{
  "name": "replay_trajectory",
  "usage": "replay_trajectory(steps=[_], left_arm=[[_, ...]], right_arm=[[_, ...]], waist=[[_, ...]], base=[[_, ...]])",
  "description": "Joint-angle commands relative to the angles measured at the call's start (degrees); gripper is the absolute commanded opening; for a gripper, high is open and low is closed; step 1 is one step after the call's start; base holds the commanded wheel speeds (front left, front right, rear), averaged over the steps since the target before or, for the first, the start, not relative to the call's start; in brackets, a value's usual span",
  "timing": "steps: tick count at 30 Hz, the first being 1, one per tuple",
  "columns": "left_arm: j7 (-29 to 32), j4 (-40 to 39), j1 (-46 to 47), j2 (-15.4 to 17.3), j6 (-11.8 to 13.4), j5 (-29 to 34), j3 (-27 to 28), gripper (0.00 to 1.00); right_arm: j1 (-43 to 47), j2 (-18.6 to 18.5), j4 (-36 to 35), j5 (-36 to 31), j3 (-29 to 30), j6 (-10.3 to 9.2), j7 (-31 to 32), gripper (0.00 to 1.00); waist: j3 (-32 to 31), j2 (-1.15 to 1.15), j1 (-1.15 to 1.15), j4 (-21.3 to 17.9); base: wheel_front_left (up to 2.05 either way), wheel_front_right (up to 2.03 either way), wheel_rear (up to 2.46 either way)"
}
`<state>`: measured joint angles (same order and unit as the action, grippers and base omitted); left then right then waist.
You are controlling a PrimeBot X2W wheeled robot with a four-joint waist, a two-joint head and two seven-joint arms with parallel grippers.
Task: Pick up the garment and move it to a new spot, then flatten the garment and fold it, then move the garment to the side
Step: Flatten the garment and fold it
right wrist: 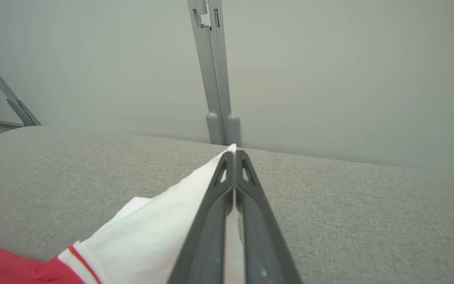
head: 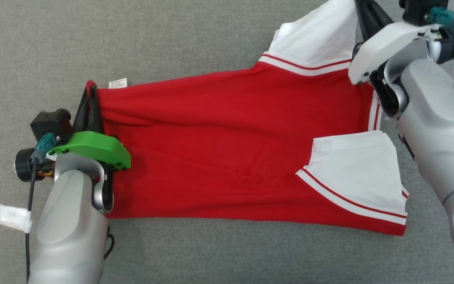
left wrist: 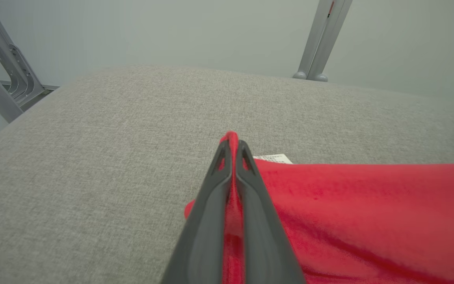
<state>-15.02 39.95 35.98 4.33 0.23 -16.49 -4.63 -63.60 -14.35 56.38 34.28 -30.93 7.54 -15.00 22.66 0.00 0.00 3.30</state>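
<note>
The garment (head: 219, 142), a red T-shirt with white sleeves, lies spread sideways across the grey surface, hem to the left and collar to the right. My left gripper (head: 90, 90) is shut on the far corner of its red hem, beside the small white label (head: 118, 83); in the left wrist view red cloth (left wrist: 369, 213) shows pinched between the dark fingers (left wrist: 233, 148). My right gripper (right wrist: 235, 152) is shut on the far white sleeve (head: 317, 35), with white fabric (right wrist: 164, 221) caught between its fingers. The near sleeve (head: 357, 173) lies folded in over the body.
The grey fabric surface (head: 172, 35) stretches around the shirt on all sides. Grey metal frame posts (right wrist: 215, 79) stand past its far edge against a pale wall, and another post (left wrist: 321, 39) is seen beyond the edge in the left wrist view. A white strap (head: 2, 215) hangs at lower left.
</note>
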Motion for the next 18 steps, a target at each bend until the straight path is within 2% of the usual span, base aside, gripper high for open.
replay_trajectory(steps=[1, 6, 10, 18], left_arm=[[-0.2, -0.1, -1.5, 0.7, -0.6, 0.8, 0.9, 0.00], [-0.2, -0.2, -6.2, 1.3, -1.8, 2.1, 3.3, 0.00], [-0.2, -0.8, -10.1, 1.3, -2.6, 2.7, 5.6, 0.00], [-0.2, -1.8, -18.1, 0.6, -3.8, 4.7, 8.7, 0.00]], right_arm=[[3.2, -0.8, -2.3, 0.7, 0.3, -0.11, -0.2, 0.00], [13.9, -1.7, -12.4, 4.0, 1.7, -0.10, -0.2, 0.00], [22.6, -1.0, -18.5, 6.4, 2.9, -0.10, -0.2, 0.00], [36.1, 1.7, -24.8, 8.7, 5.2, -0.10, -0.2, 0.00]], waist=[[-3.4, 0.00, 0.00, -3.0], [-6.6, 0.00, 0.00, -4.9], [-9.2, 0.00, 0.00, -6.3], [-14.1, 0.00, 0.00, -8.4]], base=[[0.00, 0.00, 0.00], [0.00, 0.00, 0.00], [0.00, 0.00, 0.00], [0.00, 0.00, 0.00]])
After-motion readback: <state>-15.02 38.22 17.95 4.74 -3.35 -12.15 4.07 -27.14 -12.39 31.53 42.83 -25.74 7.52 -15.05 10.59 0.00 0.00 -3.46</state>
